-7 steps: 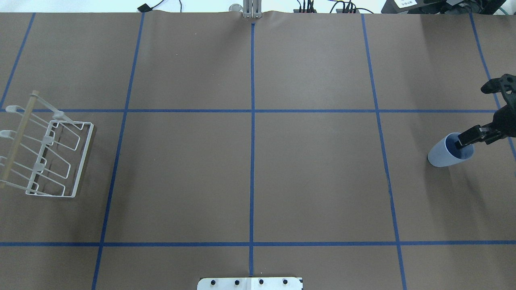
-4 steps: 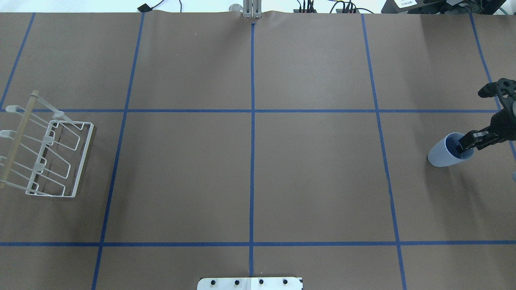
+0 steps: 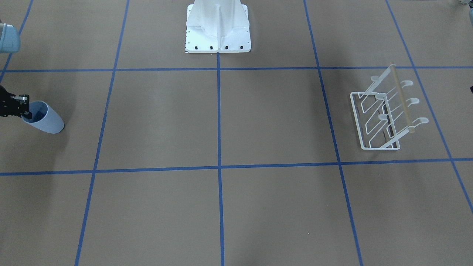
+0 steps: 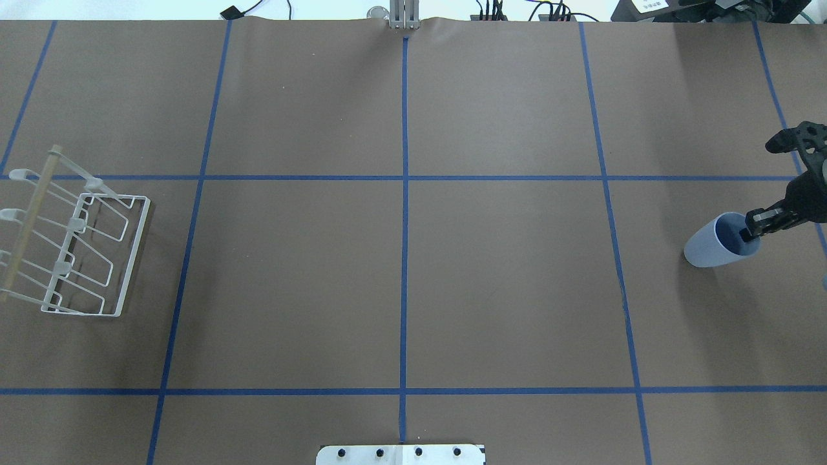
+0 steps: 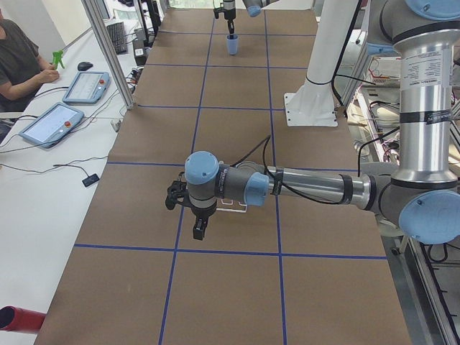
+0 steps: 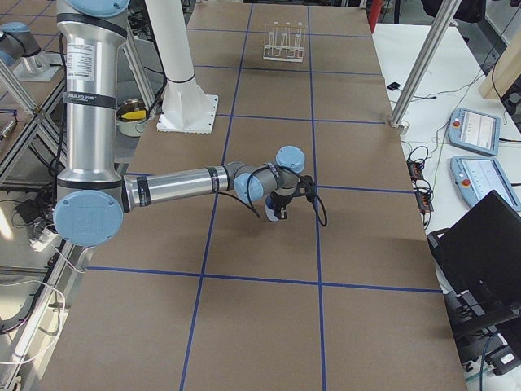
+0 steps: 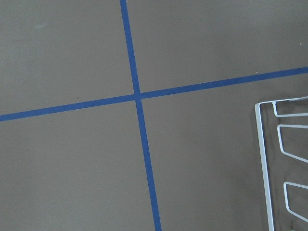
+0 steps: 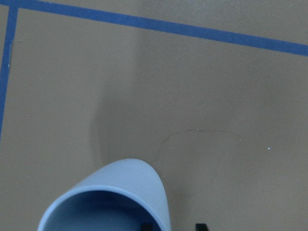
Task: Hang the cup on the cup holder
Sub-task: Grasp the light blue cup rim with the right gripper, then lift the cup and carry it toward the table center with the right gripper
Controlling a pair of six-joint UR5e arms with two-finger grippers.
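Overhead exterior view: the smooth, tapered light blue plastic cup stands mouth-up close to the table's right-hand edge. It is well apart from the white wire cup holder at the far left. The cup holder's rectangular base frame lies flat, its round-tipped prongs angle upward, and a pale wooden bar runs across them.

The black right gripper reaches down at the cup's rim with its jaws narrow and astride the wall. One fingertip is inside and one outside, with a sliver of table between the outer one and the wall. The overhead's right edge cuts off the gripper's body, and the wrist view crops the cup's near rim.

The left gripper hangs high beside the cup holder, outside the overhead view; its jaw width cannot be told.

Matte brown paper crossed by blue tape lines stretches between cup and cup holder. A white bolted pedestal stands at the robot's side.
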